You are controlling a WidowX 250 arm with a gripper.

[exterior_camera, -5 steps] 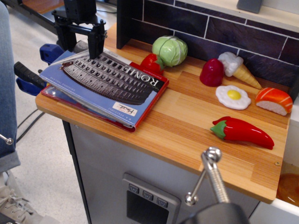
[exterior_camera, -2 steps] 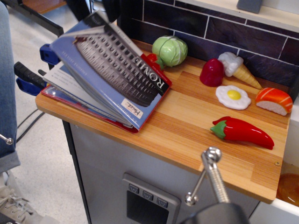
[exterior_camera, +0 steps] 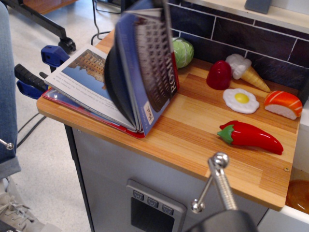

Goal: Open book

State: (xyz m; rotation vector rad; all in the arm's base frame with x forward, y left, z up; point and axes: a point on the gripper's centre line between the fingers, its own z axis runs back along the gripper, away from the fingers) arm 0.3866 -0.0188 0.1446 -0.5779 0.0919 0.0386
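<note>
1. My pincer is out of frame above; whether it grips anything, I cannot tell.
2. Counter: book at left end, cover upright, spine down, running near-to-far.
3. I judge the cover stiff, pages floppy; grip its top edge.

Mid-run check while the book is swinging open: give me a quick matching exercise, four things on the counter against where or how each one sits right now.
Things:
1. book cover
2. chili pepper
3. fried egg
4. green cabbage

States or places:
A. lies between the ice cream cone and the salmon sushi
B. partly hidden behind the raised cover
C. stands nearly upright, blurred
D. lies nearest of the foods to the counter's front edge, stem pointing left

Pairs: 1-C, 2-D, 3-A, 4-B
</note>
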